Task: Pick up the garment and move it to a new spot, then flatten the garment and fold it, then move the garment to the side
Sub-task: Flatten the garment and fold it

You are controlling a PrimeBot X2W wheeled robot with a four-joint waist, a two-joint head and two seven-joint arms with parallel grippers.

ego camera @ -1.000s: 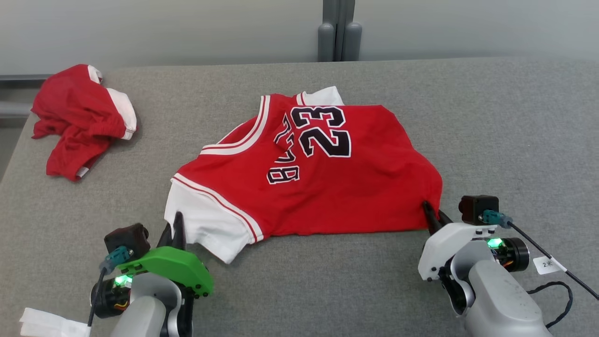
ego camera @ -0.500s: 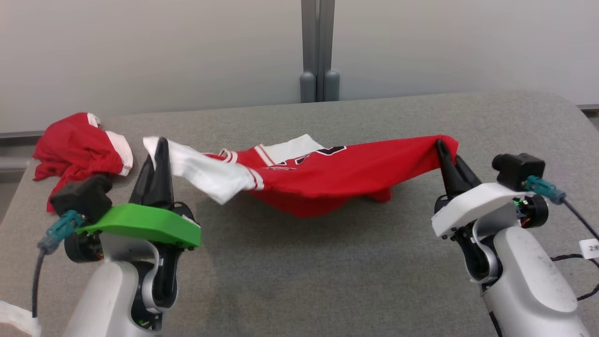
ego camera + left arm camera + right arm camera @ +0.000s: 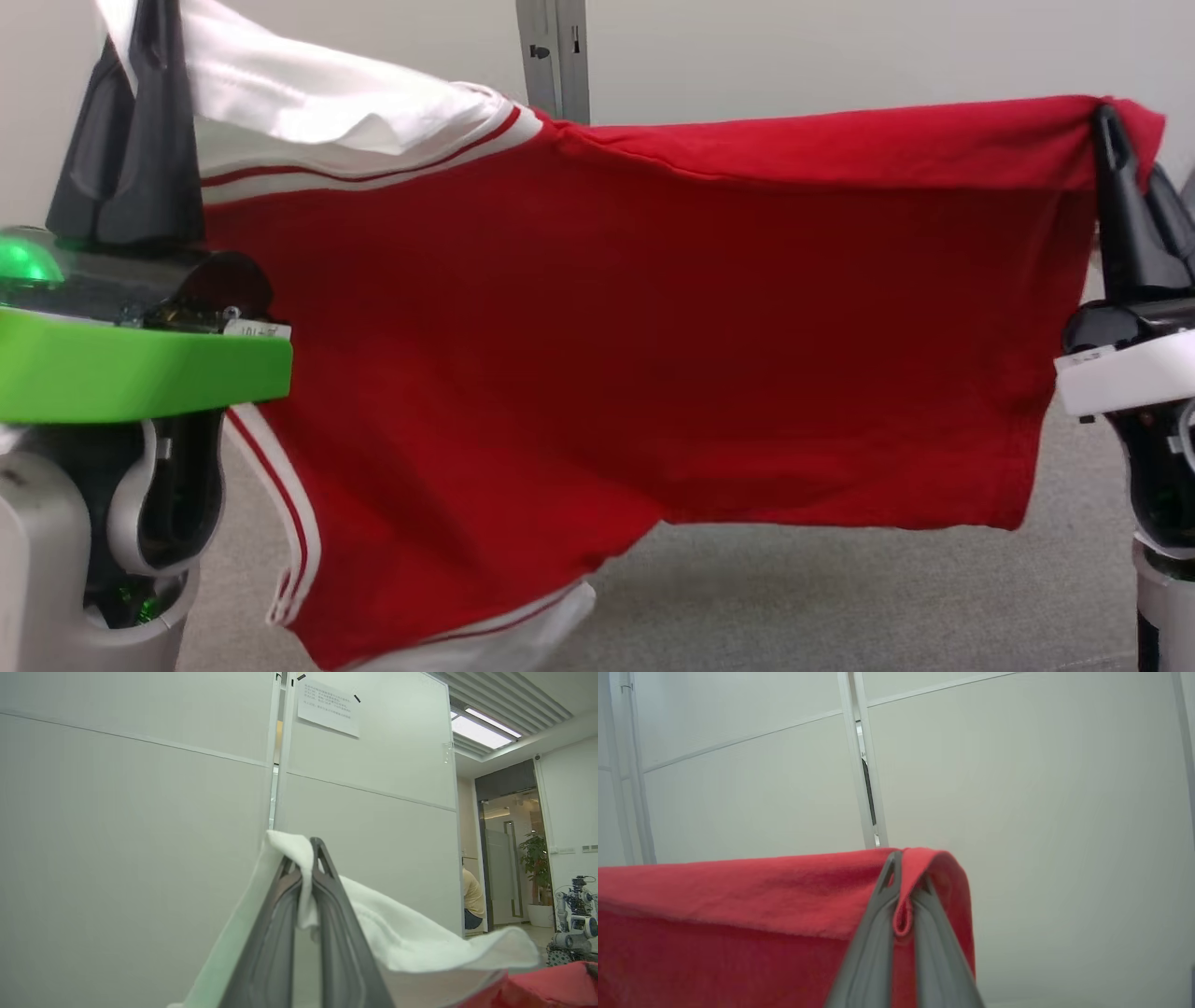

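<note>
Jersey [image 3: 607, 355]: hanging spread between both grippers, above the bench [image 3: 840, 597].
Left gripper [image 3: 306, 858]: pressed together on white sleeve [image 3: 420, 942].
Right gripper [image 3: 903, 872]: pinching red corner [image 3: 938, 863].
Handling: light, limp, draping; best gripped at corners.

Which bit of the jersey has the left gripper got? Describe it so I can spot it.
Find the red jersey hanging spread between both grippers above the grey table. At its top left corner, the left gripper pinches a sleeve. It is white with red striped trim, whereas the right gripper holds plain red cloth.
</note>
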